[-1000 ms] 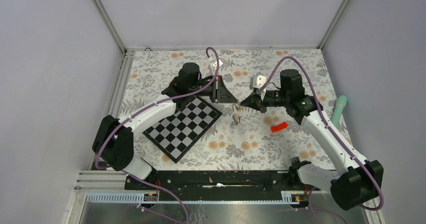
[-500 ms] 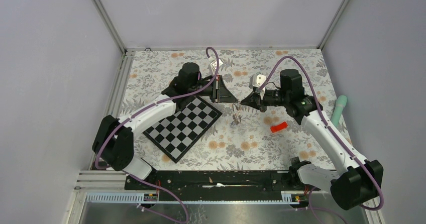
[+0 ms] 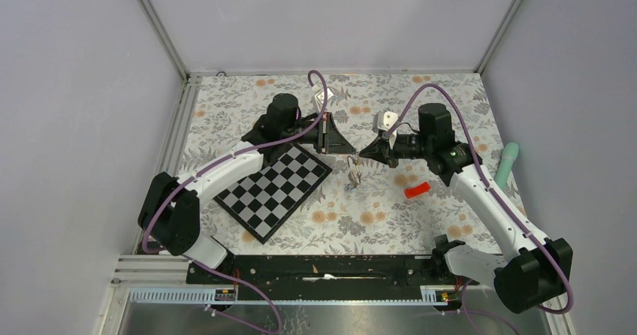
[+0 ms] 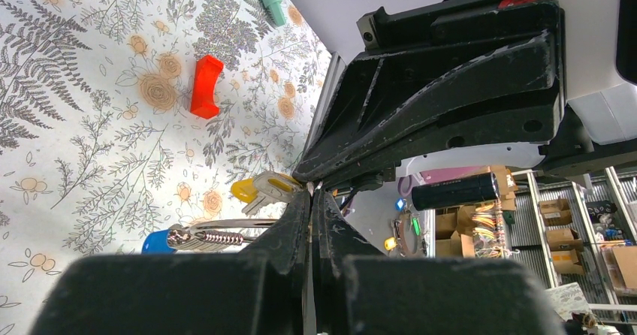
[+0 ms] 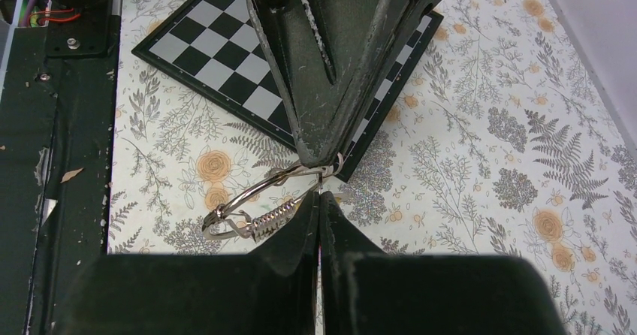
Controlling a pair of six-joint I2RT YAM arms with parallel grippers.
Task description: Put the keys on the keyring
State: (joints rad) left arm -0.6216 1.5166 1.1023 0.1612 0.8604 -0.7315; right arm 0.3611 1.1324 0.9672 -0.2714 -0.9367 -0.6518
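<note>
Left gripper point(image 3: 351, 153) pinched the keyring point(image 5: 263, 186) just beyond the chessboard's point(image 3: 274, 190) right corner. Right gripper point(image 3: 363, 155), clenched, touched the ring; keys point(image 4: 263, 188) dangled below.

In the right wrist view, see only part of the keyring point(image 5: 261, 186), with one end tucked behind the left gripper point(image 5: 322, 160) and the other lost at the right gripper point(image 5: 319, 197). In the left wrist view, lose the blue-capped key point(image 4: 154, 241) partly under the gripper body and the yellow-headed key point(image 4: 248, 190) blade behind the fingertips. From above, cannot separate the keys point(image 3: 351, 176), too small
</note>
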